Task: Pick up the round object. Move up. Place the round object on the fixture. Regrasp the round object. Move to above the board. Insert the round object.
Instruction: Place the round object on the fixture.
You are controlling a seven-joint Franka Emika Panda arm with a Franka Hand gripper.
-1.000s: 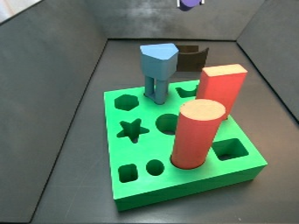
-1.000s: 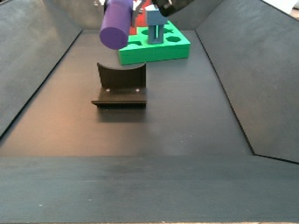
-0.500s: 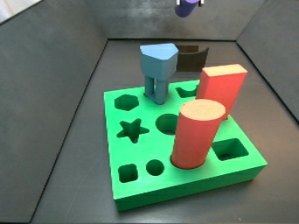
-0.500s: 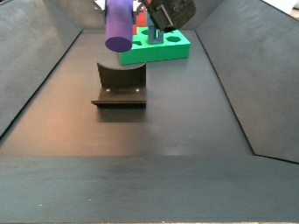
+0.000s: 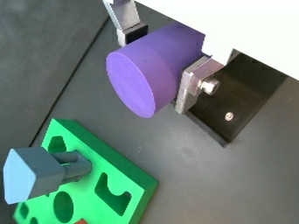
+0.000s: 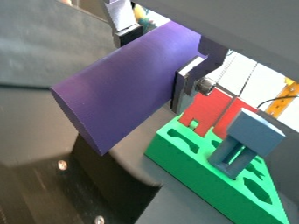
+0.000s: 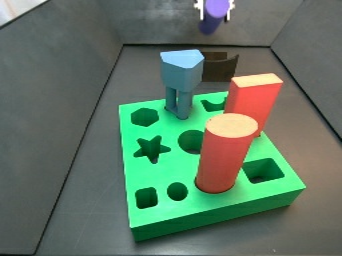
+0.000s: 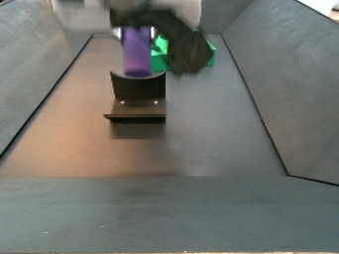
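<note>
Tool (image 5: 158,59) clamped on purple round object (image 5: 149,72) above fixture (image 8: 137,97), board (image 7: 207,165) holding red cylinder (image 7: 225,152), blue peg (image 7: 182,80)

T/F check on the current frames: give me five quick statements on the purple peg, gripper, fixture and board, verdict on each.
1. The gripper is shut on the purple peg. True: silver fingers press both its sides in both wrist views.
2. The purple peg sits in the board's round hole. False: it hangs above the fixture, clear of the board.
3. The blue pentagon-topped peg stands upright in the board. True.
4. The red cylinder lies flat on the floor. False: it stands upright in the board.
5. The star-shaped hole has a peg in it. False: it is open.
</note>
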